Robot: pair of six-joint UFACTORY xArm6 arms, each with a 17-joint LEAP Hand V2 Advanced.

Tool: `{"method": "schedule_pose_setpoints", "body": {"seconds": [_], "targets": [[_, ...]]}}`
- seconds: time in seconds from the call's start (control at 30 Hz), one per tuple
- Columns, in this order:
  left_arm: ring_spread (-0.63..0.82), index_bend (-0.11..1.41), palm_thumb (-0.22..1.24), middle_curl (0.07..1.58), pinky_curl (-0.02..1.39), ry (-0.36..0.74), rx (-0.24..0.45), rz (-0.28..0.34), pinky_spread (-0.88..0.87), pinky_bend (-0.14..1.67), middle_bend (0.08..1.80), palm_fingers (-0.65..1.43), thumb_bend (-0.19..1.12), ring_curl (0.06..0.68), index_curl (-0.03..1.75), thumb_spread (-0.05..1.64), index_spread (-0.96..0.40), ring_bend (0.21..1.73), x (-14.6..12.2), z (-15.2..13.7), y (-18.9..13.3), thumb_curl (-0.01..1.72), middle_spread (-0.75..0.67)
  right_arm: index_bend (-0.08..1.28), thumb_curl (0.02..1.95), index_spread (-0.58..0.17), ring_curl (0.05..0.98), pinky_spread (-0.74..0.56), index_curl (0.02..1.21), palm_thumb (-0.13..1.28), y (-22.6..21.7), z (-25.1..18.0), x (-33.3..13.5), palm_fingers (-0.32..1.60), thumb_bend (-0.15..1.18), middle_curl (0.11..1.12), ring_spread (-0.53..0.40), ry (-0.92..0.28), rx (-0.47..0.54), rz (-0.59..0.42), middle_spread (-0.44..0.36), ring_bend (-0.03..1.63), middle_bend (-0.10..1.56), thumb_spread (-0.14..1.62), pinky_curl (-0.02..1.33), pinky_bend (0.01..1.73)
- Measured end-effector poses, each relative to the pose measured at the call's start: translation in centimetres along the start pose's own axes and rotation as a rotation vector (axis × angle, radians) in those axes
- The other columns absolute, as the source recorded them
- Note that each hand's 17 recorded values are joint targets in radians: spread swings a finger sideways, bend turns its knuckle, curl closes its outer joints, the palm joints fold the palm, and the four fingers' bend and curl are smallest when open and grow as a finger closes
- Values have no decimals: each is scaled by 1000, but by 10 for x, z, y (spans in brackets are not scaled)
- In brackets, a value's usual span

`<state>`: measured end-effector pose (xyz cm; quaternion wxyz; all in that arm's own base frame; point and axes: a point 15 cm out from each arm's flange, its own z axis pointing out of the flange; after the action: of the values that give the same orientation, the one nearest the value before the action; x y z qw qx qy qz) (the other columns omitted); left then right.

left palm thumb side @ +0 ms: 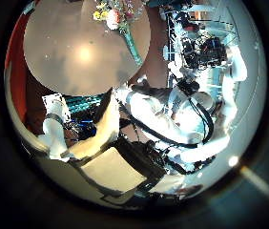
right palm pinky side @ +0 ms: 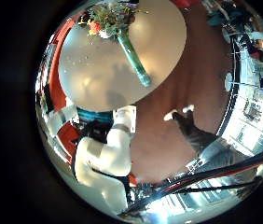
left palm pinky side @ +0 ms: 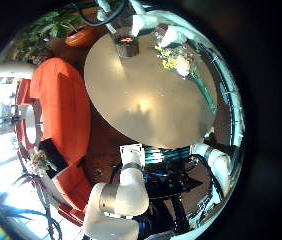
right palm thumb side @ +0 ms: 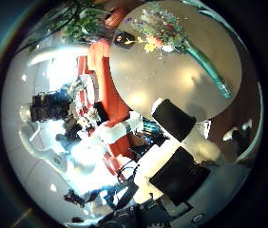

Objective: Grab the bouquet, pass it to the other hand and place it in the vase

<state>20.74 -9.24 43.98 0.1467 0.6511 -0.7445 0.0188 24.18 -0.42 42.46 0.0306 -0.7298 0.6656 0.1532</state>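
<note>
Bouquet [left palm pinky side: 181, 60] flat on the round table [left palm pinky side: 141, 100] near its edge, flowers by a small pot [left palm pinky side: 128, 45], wrapped stems pointing away across the top. Touched by nothing. Left hand and right hand well apart from it, up over the table - cannot tell how far open the fingers are.

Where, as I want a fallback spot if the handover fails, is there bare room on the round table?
Crowded: the table edge where the bouquet lies, with what looks like the vase beside its blooms. Free: the rest of the round table, from the bouquet's stem across to the edge bordering the sofa.
</note>
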Motion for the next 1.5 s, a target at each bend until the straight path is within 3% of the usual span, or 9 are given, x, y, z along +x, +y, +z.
{"method": "schedule_pose_setpoints", "body": {"seconds": [0.33,0.57,0.83,1.1,1.3,1.5], "targets": [[449,182,390,354,311,-2,3,3,466,194,192,268,-22,157,369,1111,43,551,0,-3,10,347,280,171,391,-368,207,272,312,609,4,-7,-2,388,-14,372,5,4,10,0,-81,531,298,1228,207,418],[449,181,389,354,311,-20,-16,54,466,194,194,268,-22,160,370,1111,43,549,8,0,16,347,280,167,389,-366,209,266,307,608,14,-10,-4,409,-16,373,1,7,27,6,-71,554,303,1226,204,427],[449,182,385,352,311,-79,-55,157,466,195,191,266,-23,163,372,1113,43,548,15,3,3,345,280,162,388,-346,217,248,300,596,-12,-1,43,429,-19,376,-23,-49,8,164,-36,613,316,1221,196,433],[447,183,380,348,309,-89,-20,254,462,193,191,258,-23,163,374,1116,43,547,10,-4,-12,343,279,144,391,-253,243,239,278,543,-46,12,76,463,-26,391,-36,-43,33,334,-9,728,357,1155,198,497],[446,182,372,347,308,-86,-39,296,462,194,192,258,-22,163,375,1121,43,547,3,-1,-27,339,279,152,394,-227,262,215,272,527,-50,82,90,460,-24,417,-80,-87,-76,412,-19,794,416,1126,195,540],[447,183,369,347,308,-88,-73,316,460,192,193,256,-22,163,376,1119,43,546,-3,6,-38,337,283,175,399,-216,277,170,285,533,-62,125,102,462,-23,437,-112,-80,-73,462,-37,841,454,1107,186,575]]}}
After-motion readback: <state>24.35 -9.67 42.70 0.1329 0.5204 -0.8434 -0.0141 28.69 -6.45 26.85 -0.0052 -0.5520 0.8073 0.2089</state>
